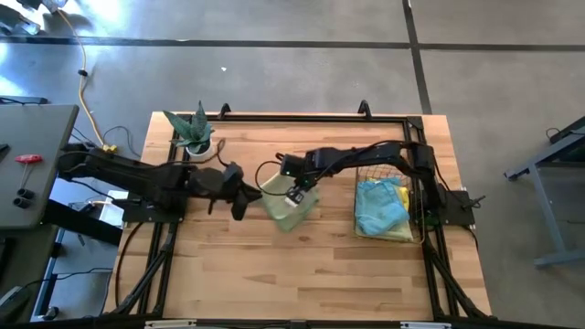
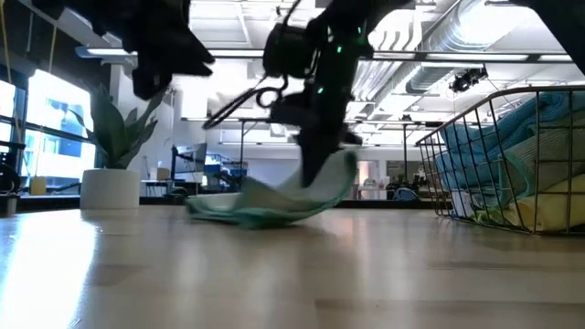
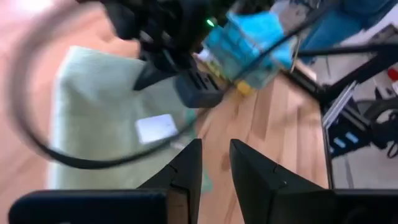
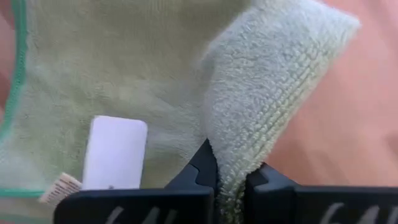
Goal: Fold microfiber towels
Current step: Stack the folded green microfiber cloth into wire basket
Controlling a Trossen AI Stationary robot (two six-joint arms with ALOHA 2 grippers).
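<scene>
A pale green microfiber towel with a white label lies in the middle of the table. My right gripper is above it and shut on it. My left gripper hangs just left of the towel, raised off the table. Its fingers stand a little apart with nothing between them. A light blue towel and a yellow one lie in the copper wire basket at the right. My right gripper pinches a turned-up edge of the pale green towel between its two fingers, which point steeply down from above. That side is lifted and curls up below the fingers. The towel's remaining part lies slack on the table.
A potted plant stands at the far left of the table. The wire basket takes up the right side. Bare wood runs along the near edge. Black frame rails border the table.
</scene>
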